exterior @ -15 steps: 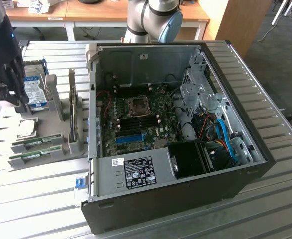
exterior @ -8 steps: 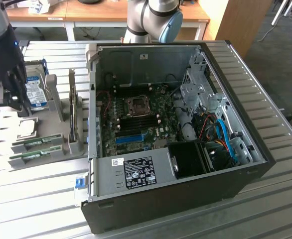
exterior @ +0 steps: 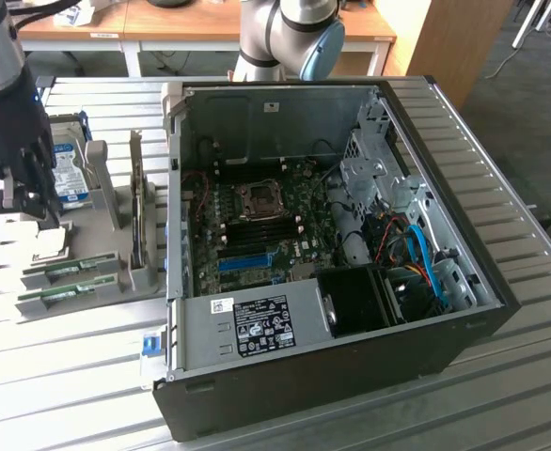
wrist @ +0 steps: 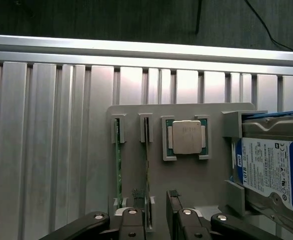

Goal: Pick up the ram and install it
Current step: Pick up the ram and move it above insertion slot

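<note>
Two slots of the grey holder [wrist: 196, 185] keep the ram [wrist: 147, 160] and a look-alike stick [wrist: 118, 165] on edge, so a claw can straddle either from above. We find the gripper [wrist: 155, 195] spread wide and empty, poised astride the ram, which stands beside the processor [wrist: 187, 137]. The computer case [exterior: 285, 395] lies open, its motherboard [exterior: 247, 254] exposed for insertion.

Stock UR styling here: the arm [exterior: 275, 28] is rocking the usual silver-grey tube look, with a pale blue cap [exterior: 327, 42] sitting on one joint. The gripper [exterior: 33, 209] is sporting a chunky black body that's catching a bit of shine. Up close, its black linkage fingers [wrist: 186, 225] are showing round silver pins [wrist: 132, 212] at the pivots and ending in little ribbed dark tips [wrist: 138, 192].
</note>
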Robot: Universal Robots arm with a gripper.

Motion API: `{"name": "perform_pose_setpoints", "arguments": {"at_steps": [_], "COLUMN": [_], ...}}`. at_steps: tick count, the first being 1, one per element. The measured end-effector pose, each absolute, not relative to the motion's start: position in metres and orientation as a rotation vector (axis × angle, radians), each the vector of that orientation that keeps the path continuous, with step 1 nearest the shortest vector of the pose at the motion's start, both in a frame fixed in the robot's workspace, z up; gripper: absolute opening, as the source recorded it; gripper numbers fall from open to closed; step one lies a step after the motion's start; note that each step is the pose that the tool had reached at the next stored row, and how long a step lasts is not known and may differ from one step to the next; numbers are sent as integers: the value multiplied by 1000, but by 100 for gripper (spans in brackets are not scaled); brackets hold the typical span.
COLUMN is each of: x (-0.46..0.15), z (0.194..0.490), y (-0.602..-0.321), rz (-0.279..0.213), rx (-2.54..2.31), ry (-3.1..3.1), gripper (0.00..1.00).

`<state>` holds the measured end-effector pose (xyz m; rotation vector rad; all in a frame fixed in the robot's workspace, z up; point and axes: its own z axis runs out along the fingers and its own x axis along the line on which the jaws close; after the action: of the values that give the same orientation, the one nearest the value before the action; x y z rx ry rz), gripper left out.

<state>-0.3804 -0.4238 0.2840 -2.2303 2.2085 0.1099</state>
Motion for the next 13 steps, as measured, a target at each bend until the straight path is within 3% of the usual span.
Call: {"name": "perform_pose_setpoints", "arguments": {"at_steps": [13], "x": [-380], "z": [280], "y": [-427], "rz": [110], "rx": [-2230], "ry": [2209], "gripper": [31]}}
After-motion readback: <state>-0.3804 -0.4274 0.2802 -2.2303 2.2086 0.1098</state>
